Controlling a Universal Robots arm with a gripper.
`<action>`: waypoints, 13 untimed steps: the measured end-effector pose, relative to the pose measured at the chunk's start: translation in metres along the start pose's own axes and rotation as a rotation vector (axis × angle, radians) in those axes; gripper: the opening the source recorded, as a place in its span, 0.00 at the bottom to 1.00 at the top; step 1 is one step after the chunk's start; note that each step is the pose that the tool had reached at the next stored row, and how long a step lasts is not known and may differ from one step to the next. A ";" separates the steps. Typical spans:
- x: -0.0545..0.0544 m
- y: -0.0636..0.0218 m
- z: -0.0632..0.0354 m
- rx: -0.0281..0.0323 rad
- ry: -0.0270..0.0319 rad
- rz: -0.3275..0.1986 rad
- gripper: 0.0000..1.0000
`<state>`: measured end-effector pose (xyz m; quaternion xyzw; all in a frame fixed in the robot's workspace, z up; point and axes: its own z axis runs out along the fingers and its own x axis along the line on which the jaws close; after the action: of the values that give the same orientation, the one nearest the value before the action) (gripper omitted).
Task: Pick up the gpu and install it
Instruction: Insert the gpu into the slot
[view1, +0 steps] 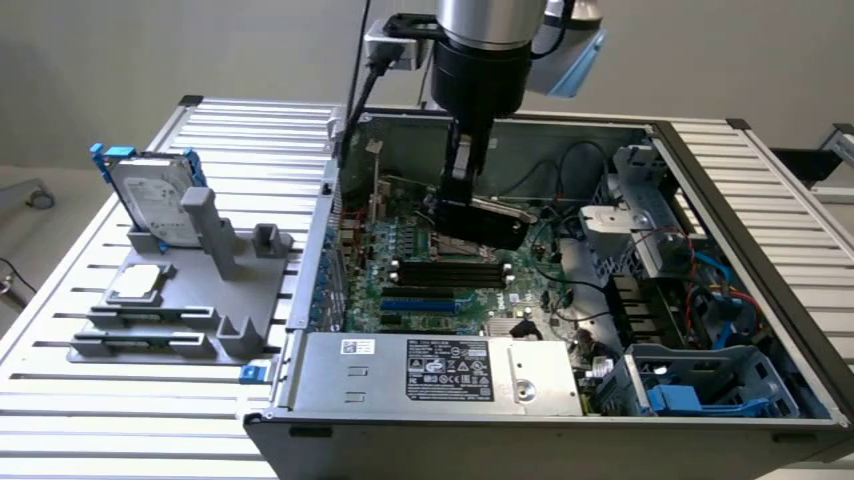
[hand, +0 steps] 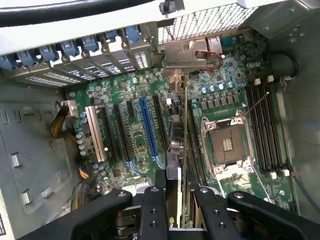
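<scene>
Now, in the exterior view, the gripper (view1: 459, 190) was seen lowered from the top centre of the frame into the open computer case (view1: 561, 128). It was clamped on the gpu (view1: 489, 226), whose black shroud was held at a tilt over the green motherboard (view1: 441, 262), near the middle of the frame. Whether the card's lower edge touched the board could not be told.

From the wrist view, the gripper (hand: 180, 202) was shown closed, with the gpu (hand: 186, 125) pinched edge-on between the black fingers (hand: 154, 205). The card was seen as a thin line running away to its metal bracket (hand: 182, 55), which was set close by the slot openings at the case's rear wall. Over the motherboard (hand: 120, 100), the card was held between the blue slot (hand: 145, 130) and the processor socket (hand: 227, 142). The long black memory slots (hand: 265, 125) were seen on the far side of that socket.

Off at the exterior view's left, a hard drive (view1: 151, 195) with blue rails was stood upright in a grey holder (view1: 220, 245) on the slatted table (view1: 134, 425). A labelled power supply (view1: 441, 370) was seen at the case's near edge, at lower centre.
</scene>
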<state>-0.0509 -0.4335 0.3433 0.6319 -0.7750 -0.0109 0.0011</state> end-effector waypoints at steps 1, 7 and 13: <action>0.000 0.0000 0.0014 -0.0002 0.0002 -0.020 0.26; 0.000 -0.0002 0.0091 -0.0012 0.0022 -0.128 0.26; 0.000 0.0010 0.0142 0.0080 -0.0031 -0.210 0.26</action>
<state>-0.0523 -0.4336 0.3292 0.7098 -0.7044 -0.0089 -0.0038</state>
